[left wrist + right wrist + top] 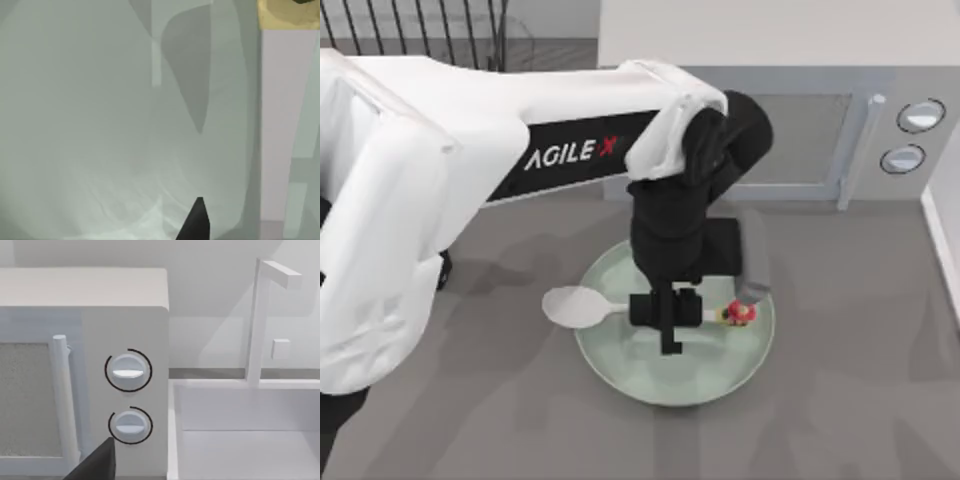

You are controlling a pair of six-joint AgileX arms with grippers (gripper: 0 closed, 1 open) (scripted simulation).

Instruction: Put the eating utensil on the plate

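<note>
Gripping the spoon (582, 306) mid-handle, the left tool (669, 312) hovers over the plate (620, 370); the bowl overhangs the rim, so releasing here risks tipping it onto the table (860, 400).

White microwave (800, 120) with two dials, sink (250, 440) beside it

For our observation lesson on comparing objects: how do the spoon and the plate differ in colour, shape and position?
Colour: the spoon is white with a red-and-yellow ornament at its handle end; the plate is pale green throughout.
Shape: the spoon is long and thin with an oval bowl; the plate is round and wide.
Position: the plate sits on the table; the spoon lies across it at the left gripper, its bowl beyond the left rim.
</note>
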